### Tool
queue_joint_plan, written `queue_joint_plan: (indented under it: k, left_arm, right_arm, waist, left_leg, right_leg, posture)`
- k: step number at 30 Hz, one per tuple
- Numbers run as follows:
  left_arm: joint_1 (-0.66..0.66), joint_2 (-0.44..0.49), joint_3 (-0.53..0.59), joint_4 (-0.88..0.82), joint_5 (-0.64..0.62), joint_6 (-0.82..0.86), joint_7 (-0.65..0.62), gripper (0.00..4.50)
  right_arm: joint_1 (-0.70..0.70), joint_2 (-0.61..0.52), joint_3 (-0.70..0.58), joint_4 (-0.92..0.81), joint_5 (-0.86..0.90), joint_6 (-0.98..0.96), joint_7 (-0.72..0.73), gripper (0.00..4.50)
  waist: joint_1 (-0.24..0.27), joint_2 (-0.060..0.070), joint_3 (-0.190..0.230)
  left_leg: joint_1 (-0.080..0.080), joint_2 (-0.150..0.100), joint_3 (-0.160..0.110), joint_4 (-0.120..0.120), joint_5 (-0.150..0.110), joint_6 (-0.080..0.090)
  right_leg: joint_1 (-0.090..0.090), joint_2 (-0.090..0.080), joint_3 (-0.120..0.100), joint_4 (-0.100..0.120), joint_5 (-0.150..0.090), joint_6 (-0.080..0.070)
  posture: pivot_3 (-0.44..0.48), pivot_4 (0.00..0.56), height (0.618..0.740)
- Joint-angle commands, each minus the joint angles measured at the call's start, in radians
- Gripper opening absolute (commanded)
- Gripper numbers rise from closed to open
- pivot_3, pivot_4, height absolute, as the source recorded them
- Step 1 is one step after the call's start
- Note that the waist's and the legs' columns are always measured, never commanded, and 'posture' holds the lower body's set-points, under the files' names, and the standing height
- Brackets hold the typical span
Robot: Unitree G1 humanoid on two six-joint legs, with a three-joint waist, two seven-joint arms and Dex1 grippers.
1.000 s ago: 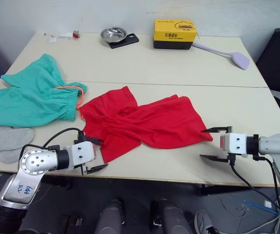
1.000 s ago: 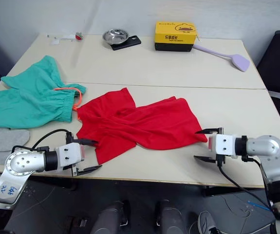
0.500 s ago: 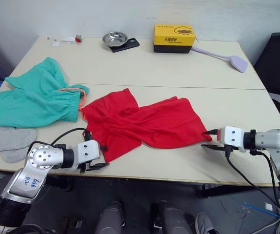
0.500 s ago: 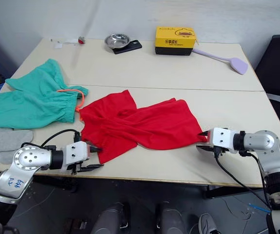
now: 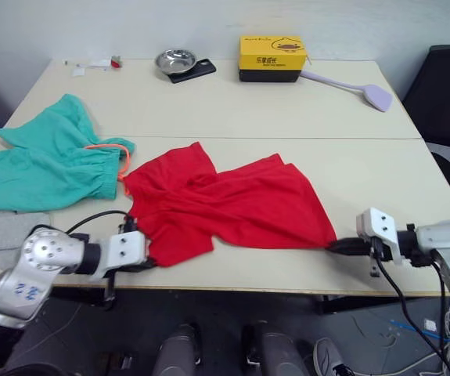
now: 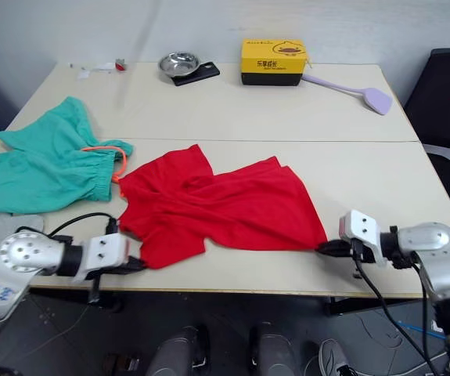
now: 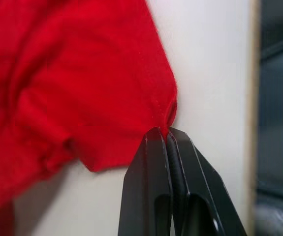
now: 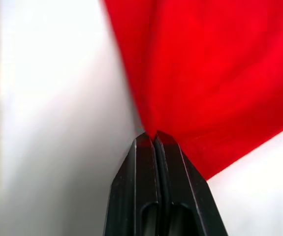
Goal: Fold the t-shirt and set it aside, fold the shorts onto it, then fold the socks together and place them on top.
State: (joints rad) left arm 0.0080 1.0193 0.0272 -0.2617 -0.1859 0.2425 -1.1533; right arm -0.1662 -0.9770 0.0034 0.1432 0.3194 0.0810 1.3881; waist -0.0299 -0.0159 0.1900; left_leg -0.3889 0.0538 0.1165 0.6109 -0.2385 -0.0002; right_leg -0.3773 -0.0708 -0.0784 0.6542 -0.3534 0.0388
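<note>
The red t-shirt [image 5: 225, 205] lies rumpled across the near table, with folds running through its middle. My left gripper [image 5: 142, 262] is shut on its near left corner at the table's front edge; the left wrist view shows the fingertips [image 7: 167, 133] pinching the hem of the t-shirt [image 7: 72, 73]. My right gripper [image 5: 336, 247] is shut on the near right corner, and the right wrist view shows the t-shirt [image 8: 215, 64] caught between the closed fingers [image 8: 150, 136]. The teal shorts [image 5: 45, 160] lie at the left. The grey socks [image 5: 1, 235] sit near the front left edge, partly behind my left arm.
On the far table stand a yellow box [image 5: 270, 57], a metal bowl [image 5: 174, 59] on a black pad and a lilac long-handled tool [image 5: 365, 88]. Small items lie at the far left corner [image 5: 99, 63]. A black chair [image 5: 448, 86] stands at the right.
Both grippers went from wide open to shut, each closing on a near corner of the t-shirt. The right corner is drawn out toward the front edge. The camera view shifted.
</note>
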Motion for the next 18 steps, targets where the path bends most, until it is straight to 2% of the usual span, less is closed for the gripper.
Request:
queue_joint_plan:
  k: [1,7,10,18]
  left_arm:
    - [0.088,0.013,0.092,-0.028,-0.092,0.018,-0.051,0.01]
    - [0.263,0.041,0.221,-0.014,-0.139,-0.008,-0.127,0.01]
    - [0.316,0.058,0.272,-0.037,-0.186,0.047,-0.174,0.01]
    - [0.328,0.077,0.324,-0.073,-0.274,0.154,-0.212,0.01]
  right_arm:
    - [0.079,-0.045,-0.052,-0.116,0.045,0.04,0.032,0.0]
    - [0.2,-0.073,-0.064,-0.255,0.077,0.119,0.033,0.0]
    - [0.249,-0.106,-0.067,-0.326,0.108,0.183,0.06,0.0]
    - [0.307,-0.162,-0.078,-0.395,0.144,0.267,0.096,0.0]
  waist:
    - [-0.002,0.0,0.001]
    - [0.003,-0.003,0.002]
    - [0.004,-0.003,0.003]
    - [0.005,-0.003,0.003]
  left_leg:
    - [0.0,0.0,0.0,0.0,0.0,0.0]
    - [0.0,0.0,0.0,0.001,-0.004,-0.006]
    - [-0.001,0.0,0.0,0.001,-0.004,-0.006]
    - [-0.004,0.001,0.0,0.0,-0.006,-0.005]
  right_leg:
    - [0.0,0.0,0.0,0.0,0.0,0.0]
    - [-0.001,0.0,0.001,-0.001,0.0,0.0]
    - [-0.001,0.0,0.001,-0.002,-0.001,-0.001]
    - [-0.003,0.0,0.001,-0.005,-0.001,-0.003]
  posture:
    - [0.0,0.15,0.74]
    - [0.0,0.15,0.74]
    - [0.0,0.15,0.74]
    - [0.0,0.15,0.74]
